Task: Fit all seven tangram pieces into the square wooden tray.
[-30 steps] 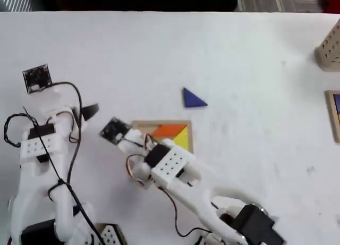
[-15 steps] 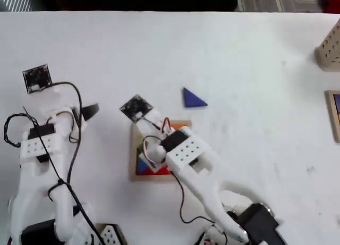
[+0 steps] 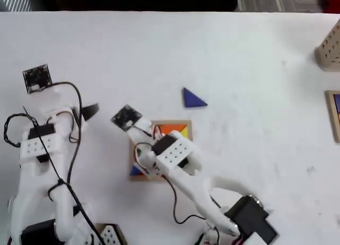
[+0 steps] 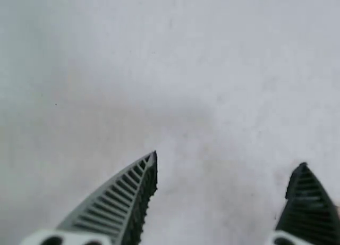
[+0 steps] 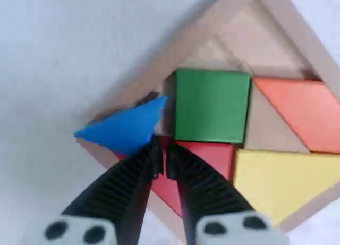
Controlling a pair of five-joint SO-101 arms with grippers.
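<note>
Right end effector (image 5: pixel 161 149) of mine is almost closed, gripping nothing, tips against a small blue triangle (image 5: pixel 125 129) perched on the tray (image 5: pixel 159 59) rim, lower centre in the high view. Risk: my shove flips it onto the bench (image 3: pixel 255 69). My left end effector (image 4: pixel 228 160) gapes, empty.

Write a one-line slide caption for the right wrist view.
Right gripper, shut, at a blue triangle lying over the rim of the tray, beside the green square.
</note>
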